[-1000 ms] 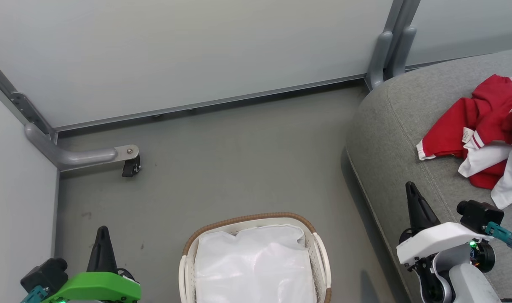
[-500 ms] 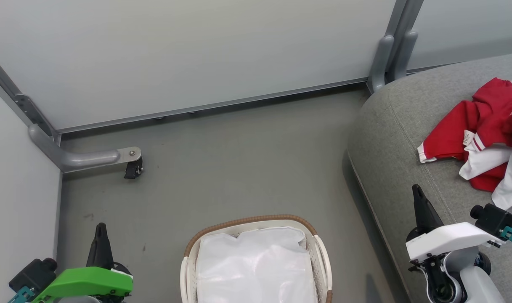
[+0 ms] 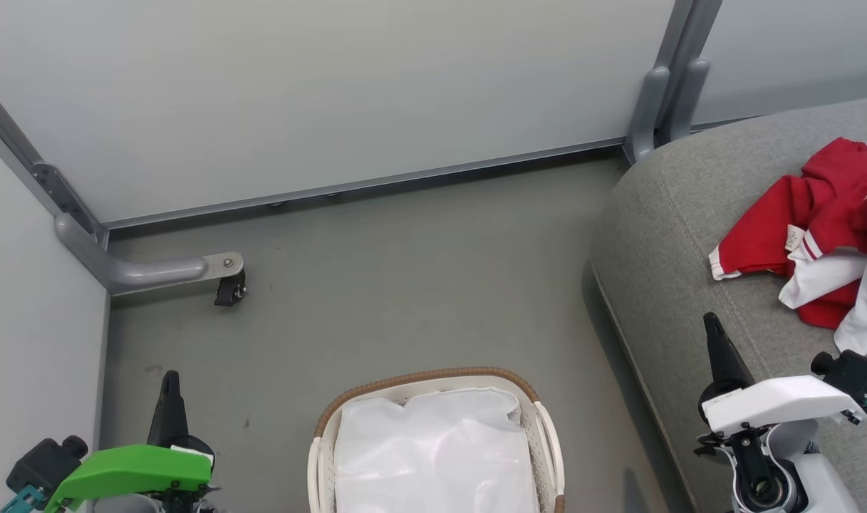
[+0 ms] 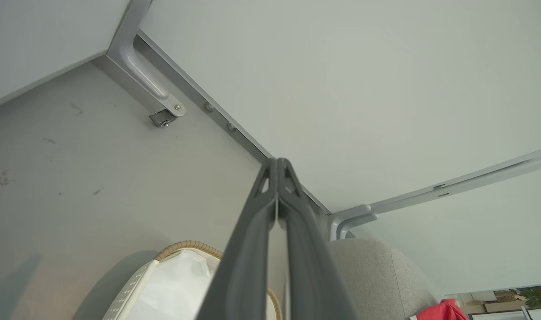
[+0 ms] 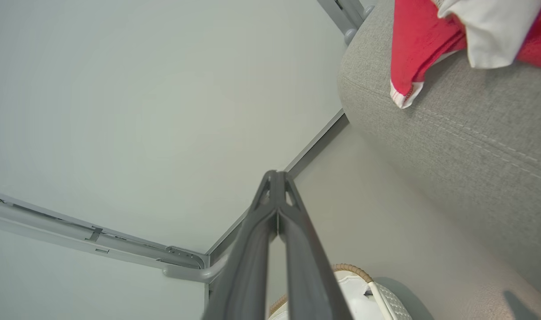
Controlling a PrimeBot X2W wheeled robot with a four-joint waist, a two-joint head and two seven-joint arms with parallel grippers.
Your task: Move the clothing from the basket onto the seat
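Head view overhead, wrists low, sharing basket [image 3: 422, 374]

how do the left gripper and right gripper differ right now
The left gripper has a green housing; the right gripper has a white one. In the head view the left gripper shows against the floor, left of the laundry basket, while the right gripper shows against the grey couch cushion, near the red clothing. Shared: both have dark fingers pressed shut and hold nothing.
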